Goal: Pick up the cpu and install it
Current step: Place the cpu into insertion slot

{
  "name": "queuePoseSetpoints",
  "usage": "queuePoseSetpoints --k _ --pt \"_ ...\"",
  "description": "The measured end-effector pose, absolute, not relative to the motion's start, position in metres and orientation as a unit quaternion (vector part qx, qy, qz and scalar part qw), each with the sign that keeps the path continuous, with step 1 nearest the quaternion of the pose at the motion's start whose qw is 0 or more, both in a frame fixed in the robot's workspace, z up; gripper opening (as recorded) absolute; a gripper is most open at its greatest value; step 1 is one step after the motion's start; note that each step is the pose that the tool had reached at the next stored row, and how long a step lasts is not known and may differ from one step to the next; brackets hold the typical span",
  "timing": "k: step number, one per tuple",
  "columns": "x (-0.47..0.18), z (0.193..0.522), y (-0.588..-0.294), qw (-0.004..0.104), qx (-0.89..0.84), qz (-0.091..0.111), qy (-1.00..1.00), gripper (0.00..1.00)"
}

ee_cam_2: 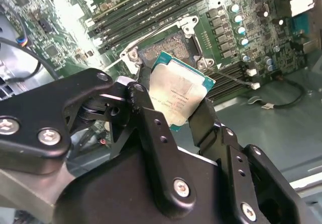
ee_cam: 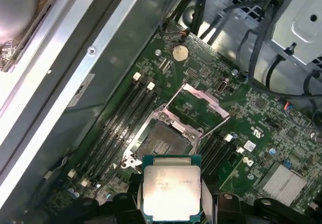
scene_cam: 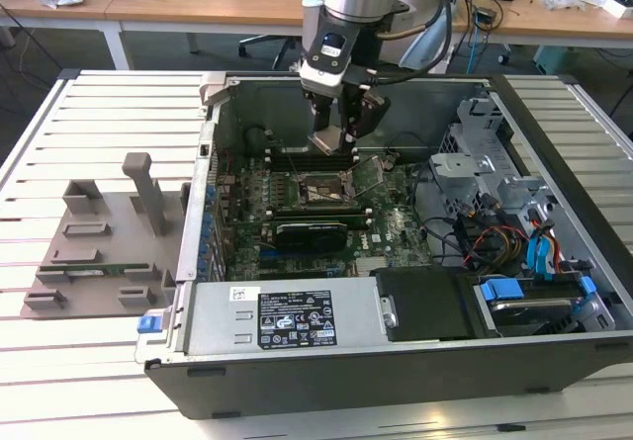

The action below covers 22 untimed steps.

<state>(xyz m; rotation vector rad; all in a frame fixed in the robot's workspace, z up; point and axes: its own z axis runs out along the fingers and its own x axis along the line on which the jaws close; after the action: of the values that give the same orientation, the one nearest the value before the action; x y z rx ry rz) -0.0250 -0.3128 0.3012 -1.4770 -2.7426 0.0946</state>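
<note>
Exterior view, high on the case's (scene_cam: 396,386) near side, looks down — both wrist views sit close over the socket (ee_cam_2: 168,45) (ee_cam: 161,141).

**Small flat square cpu (ee_cam_2: 177,95) with a silvery-grey metal top, held in mid-air**

The cpu's top plate is dull silver with faint print and smudges, and it has a thin green rim. The black gripper (ee_cam_2: 173,93) pinches it by two opposite edges. In the exterior view the cpu (scene_cam: 324,143) hangs tilted. In the first wrist view it (ee_cam: 171,191) sits just above the open square socket (ee_cam: 160,141) on the green motherboard, clear of it and not seated.
</note>
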Motion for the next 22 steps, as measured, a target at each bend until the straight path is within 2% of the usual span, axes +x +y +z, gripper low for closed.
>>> queuePoseSetpoints --k 5,22 --pt "-0.0250 0.3005 -0.3129 0.009 -0.515 0.039 -0.856 0.55" --pt "-0.0250 0.2994 -0.3129 0.012 -0.588 0.039 -0.808 0.55"
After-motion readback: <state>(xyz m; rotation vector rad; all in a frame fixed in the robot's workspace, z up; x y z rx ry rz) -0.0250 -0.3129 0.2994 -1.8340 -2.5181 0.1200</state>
